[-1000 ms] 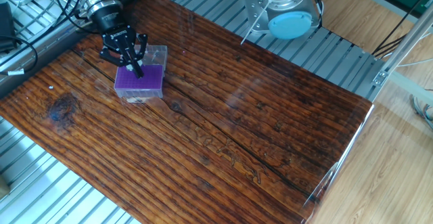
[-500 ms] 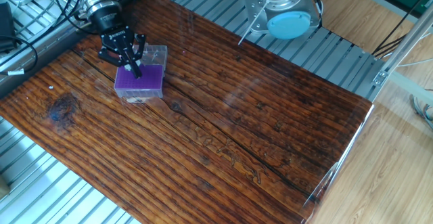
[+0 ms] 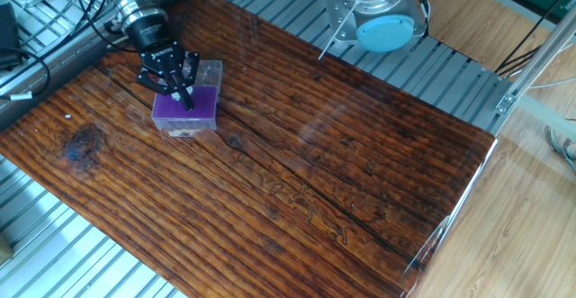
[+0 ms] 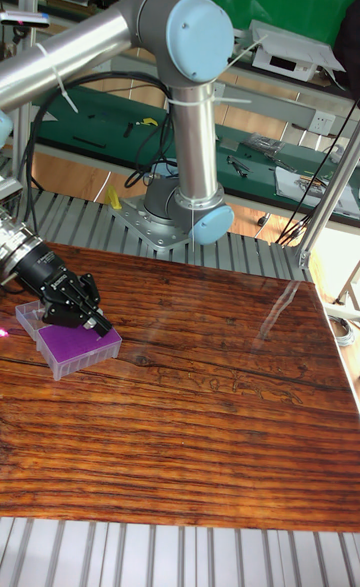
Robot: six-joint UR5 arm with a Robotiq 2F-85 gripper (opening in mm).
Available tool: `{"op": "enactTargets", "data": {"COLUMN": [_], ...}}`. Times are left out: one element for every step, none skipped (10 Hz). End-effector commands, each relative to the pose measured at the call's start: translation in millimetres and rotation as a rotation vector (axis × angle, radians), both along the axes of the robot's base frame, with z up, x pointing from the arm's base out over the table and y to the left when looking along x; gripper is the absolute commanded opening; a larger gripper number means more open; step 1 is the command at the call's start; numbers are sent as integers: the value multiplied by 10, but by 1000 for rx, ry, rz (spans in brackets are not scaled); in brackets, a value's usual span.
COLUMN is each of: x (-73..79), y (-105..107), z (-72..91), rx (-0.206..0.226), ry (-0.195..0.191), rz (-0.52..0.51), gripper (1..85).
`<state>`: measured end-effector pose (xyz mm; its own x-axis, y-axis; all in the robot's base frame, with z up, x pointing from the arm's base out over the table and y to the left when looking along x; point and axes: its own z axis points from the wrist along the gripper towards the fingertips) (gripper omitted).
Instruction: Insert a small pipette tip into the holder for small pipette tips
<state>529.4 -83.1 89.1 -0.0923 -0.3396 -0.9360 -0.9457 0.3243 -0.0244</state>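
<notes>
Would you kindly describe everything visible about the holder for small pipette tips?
The holder for small pipette tips is a small box with clear plastic walls and a flat purple top; its holes are too fine to make out. It sits upright on the wooden table, near the far left corner. The black pincer hangs over its top, tips at the purple surface; contact cannot be told.

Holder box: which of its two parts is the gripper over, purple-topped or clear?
The purple-topped part: the gripper points down onto its grid; the clear part sits beside it.
</notes>
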Motion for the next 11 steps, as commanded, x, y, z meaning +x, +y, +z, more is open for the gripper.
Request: {"op": "enactTargets", "data": {"x": [-25,-56,-82,-90,-91,-91,-92,-89,-91,-90,-91], "y": [13,8,-1,-13,-16,-12,-12,-14,-27,-37,-37], "z": [-2,-30,-58,-80,-81,-71,-66,-60,-46,-20,49], "rx": [3,2,1,-7,-7,-2,-1,-1,-7,-8,5], "ry": [7,18,28,30,29,29,28,27,29,30,27], "rz": [-6,-8,-9,-7,-6,-6,-6,-7,-10,-12,-10], "gripper": [10,10,10,10,10,10,10,10,10,10,10]}}
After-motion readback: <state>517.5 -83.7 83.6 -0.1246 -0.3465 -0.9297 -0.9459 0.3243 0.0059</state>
